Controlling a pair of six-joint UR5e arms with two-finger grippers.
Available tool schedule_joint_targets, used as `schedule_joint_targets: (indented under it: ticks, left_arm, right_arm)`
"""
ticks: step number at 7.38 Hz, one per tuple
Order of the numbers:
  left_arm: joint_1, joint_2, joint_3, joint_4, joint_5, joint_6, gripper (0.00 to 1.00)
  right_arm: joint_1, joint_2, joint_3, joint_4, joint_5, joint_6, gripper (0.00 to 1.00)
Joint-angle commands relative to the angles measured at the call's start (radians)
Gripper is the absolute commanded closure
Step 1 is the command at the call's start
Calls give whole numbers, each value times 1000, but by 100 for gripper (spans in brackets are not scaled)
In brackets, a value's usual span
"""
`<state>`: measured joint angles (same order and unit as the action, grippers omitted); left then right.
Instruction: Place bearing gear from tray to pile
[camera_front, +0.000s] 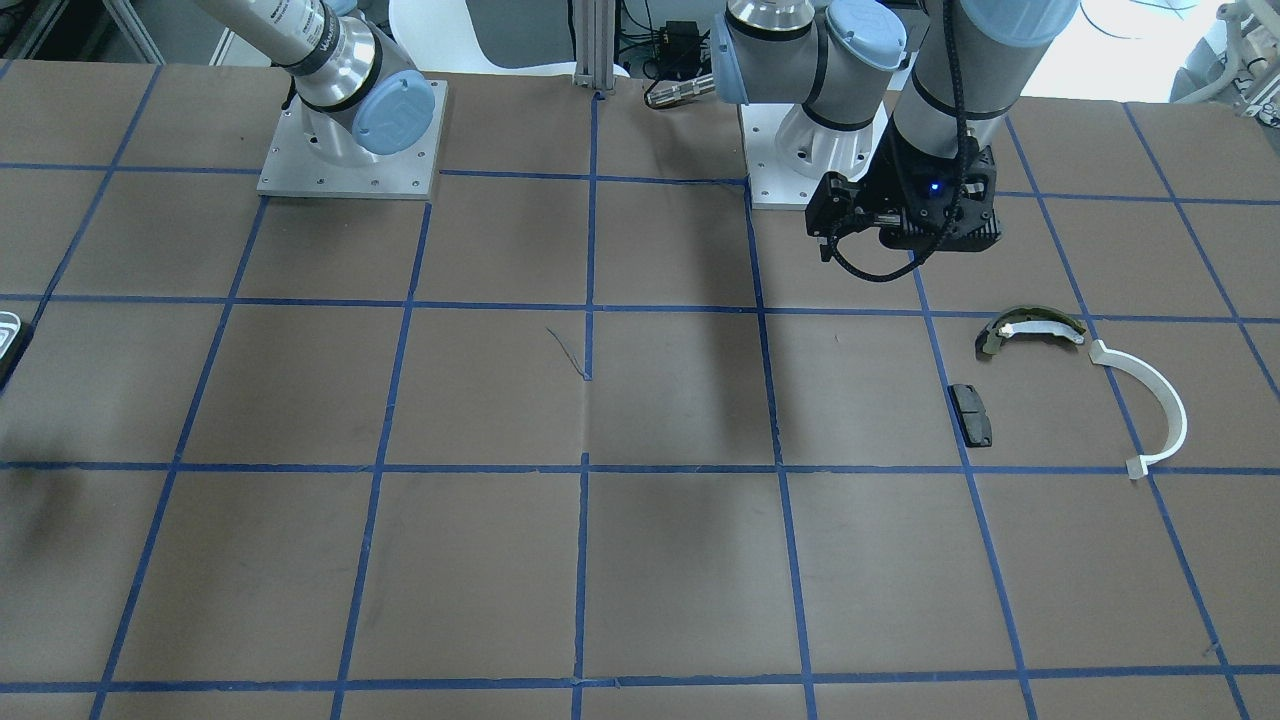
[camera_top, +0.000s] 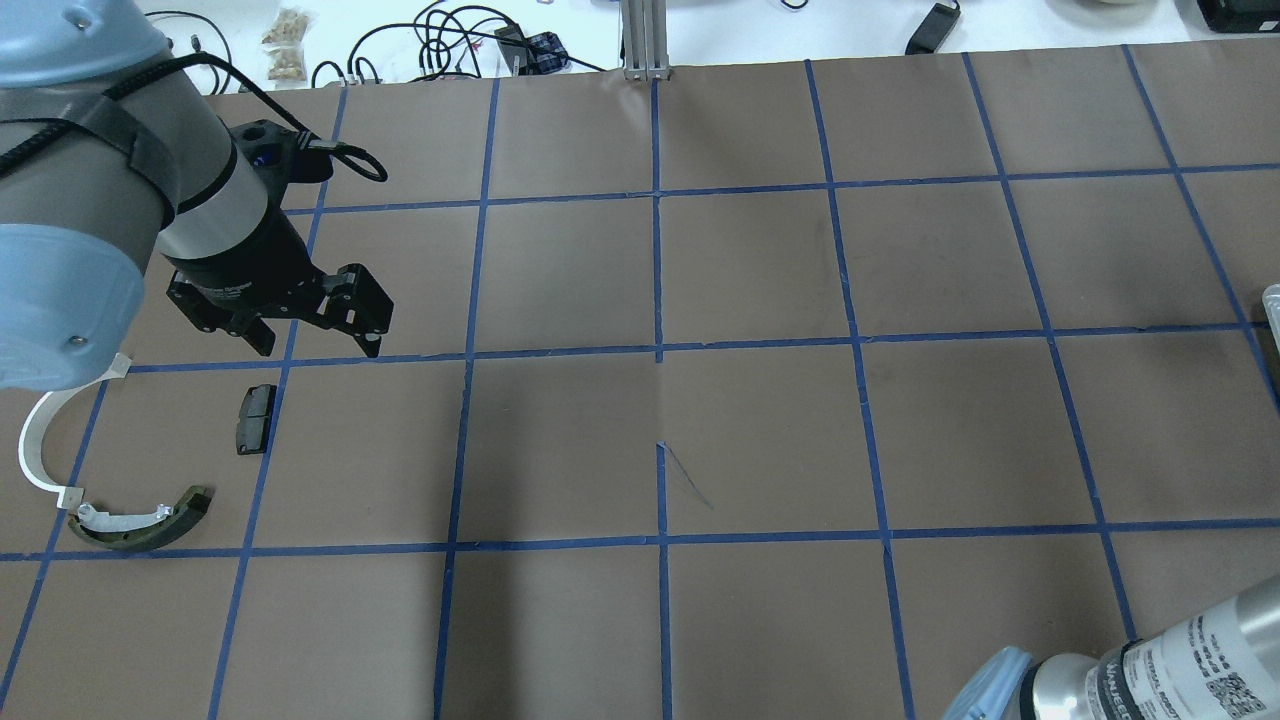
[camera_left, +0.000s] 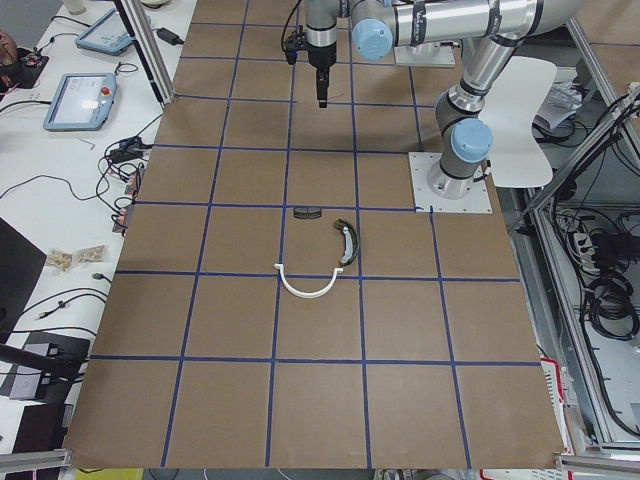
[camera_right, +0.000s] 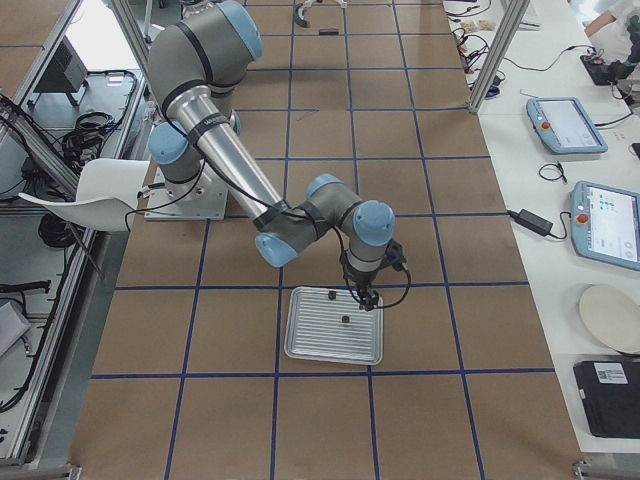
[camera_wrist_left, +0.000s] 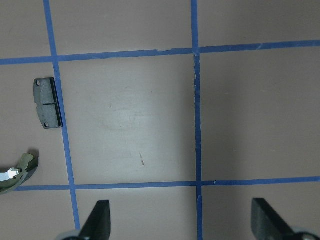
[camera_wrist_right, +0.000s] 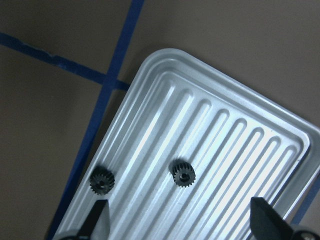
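Two small black bearing gears lie in the ribbed pale tray, which also shows in the exterior right view. My right gripper hangs open and empty just above the tray, over the gears. The pile lies far across the table: an olive-and-white curved shoe, a white half-ring arc and a black pad. My left gripper is open and empty, raised above the table just past the pad.
The table is brown paper with a blue tape grid. The arm bases stand at the robot's side of the table. Only a sliver of the tray shows at the left edge of the front-facing view.
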<state>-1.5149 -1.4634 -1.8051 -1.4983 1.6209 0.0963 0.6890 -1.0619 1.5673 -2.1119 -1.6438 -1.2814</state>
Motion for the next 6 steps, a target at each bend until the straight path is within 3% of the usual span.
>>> schedule_joint_targets:
  ticks: [1,6]
  left_arm:
    - [-1,0,-10,0,-6,0,0]
    - [-4,6,-14,1,-39,0,0]
  right_arm:
    - [-26,51,4,-19,1,-19,0]
    - [-29,112,2,-66,4,-13,11]
